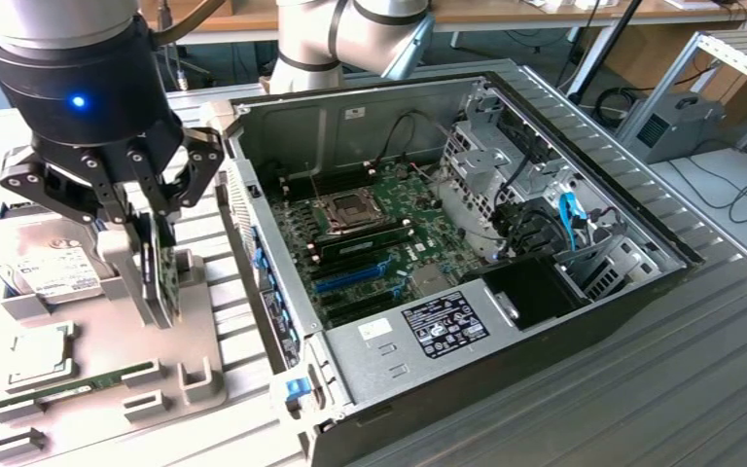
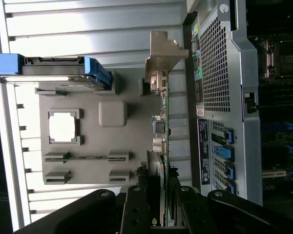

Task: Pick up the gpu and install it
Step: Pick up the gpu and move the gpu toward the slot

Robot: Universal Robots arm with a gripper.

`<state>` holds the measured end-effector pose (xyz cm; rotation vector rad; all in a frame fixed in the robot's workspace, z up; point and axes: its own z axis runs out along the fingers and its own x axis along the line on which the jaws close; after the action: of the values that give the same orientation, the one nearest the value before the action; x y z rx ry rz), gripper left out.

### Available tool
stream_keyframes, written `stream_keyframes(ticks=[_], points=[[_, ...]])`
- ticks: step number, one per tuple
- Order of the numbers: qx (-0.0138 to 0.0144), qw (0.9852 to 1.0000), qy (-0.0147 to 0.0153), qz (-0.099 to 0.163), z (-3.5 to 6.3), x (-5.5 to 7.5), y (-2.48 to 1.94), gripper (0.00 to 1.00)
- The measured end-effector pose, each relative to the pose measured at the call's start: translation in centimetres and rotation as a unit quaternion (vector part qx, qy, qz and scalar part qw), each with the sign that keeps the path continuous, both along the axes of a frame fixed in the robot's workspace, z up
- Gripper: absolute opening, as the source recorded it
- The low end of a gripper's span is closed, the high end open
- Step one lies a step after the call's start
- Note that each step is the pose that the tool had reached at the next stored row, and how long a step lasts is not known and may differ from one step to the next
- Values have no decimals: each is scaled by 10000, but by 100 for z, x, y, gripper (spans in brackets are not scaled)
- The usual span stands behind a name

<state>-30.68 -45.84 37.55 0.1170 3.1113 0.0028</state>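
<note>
Checking progress, you find the task at the pick-up stage. The gripper (image 1: 147,258) hangs over the grey fixture tray (image 1: 198,341) at the exterior view's left. Its fingers are clamped on the gpu (image 1: 160,292), one on each flat face. The gpu stands on edge, running downward from the fingers toward the tray. In the wrist view you see the card edge-on, with its silver bracket at the end farthest from the gripper. You cannot tell whether the card's lower edge is clear of the tray holder.

Installation is not done. The gpu is outside the computer case (image 1: 543,350), just beside the case's near wall.

Container contents:

1. Fixture tray. It carries a hard drive (image 1: 43,258) at the left edge of the exterior frame, a processor chip (image 1: 39,360) in a square recess at the lower left, and a memory stick (image 1: 69,387) lying in its slot just below the chip.
2. Computer case. It lies open on the bench (image 1: 685,389) at the centre of the frame. The motherboard (image 1: 387,233) is exposed, and its blue slots (image 1: 347,280) hold no card.
</note>
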Motion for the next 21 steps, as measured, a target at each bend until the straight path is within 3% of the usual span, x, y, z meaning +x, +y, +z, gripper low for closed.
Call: stream_keyframes(ticks=[21], points=[[-1, 10000, 0, 0, 80, 0, 0, 26]])
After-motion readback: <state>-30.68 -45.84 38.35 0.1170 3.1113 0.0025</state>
